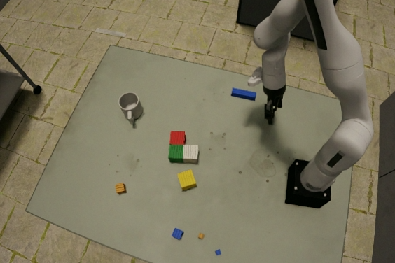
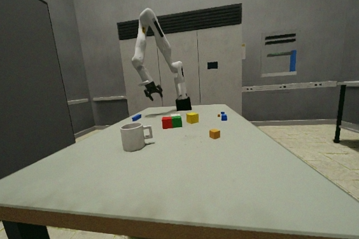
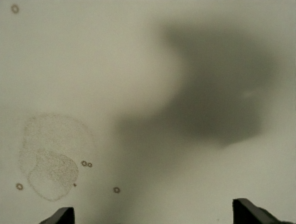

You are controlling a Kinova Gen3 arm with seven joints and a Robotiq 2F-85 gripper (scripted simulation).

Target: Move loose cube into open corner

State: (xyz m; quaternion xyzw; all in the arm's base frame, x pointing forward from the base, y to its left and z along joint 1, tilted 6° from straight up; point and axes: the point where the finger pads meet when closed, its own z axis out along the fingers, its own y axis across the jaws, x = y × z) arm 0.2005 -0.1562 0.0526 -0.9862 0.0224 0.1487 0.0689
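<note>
1. The gripper (image 1: 269, 115) hung above the table (image 1: 224, 190) with its fingers spread wide and nothing between them; in the wrist view only the two dark fingertips showed at the lower edge, over bare table surface, the arm's shadow and a faint ring-shaped stain (image 3: 50, 155).
2. It pointed downward, well clear of the table, as the exterior view (image 2: 153, 91) showed.
3. Near the gripper, on the side away from the arm's base, lay a flat blue bar (image 1: 244, 94).
4. The arm's black base (image 1: 308, 188) stood at the table's edge.
5. Well apart from the gripper sat the three placed cubes: the red cube (image 1: 177, 138), the green cube (image 1: 176, 153) touching it, and the white cube (image 1: 190, 153) touching the green one, forming an L.
6. The open corner lay beside the red cube and next to the white one.
7. The loose yellow cube (image 1: 186, 179) sat near the L on the white cube's far side from that corner, slightly turned, touching none of them.
8. Farther out were a white mug (image 1: 130, 105), an orange cube (image 1: 120, 188), a small blue block (image 1: 178, 233) and two tinier pieces near the table's edge.
</note>
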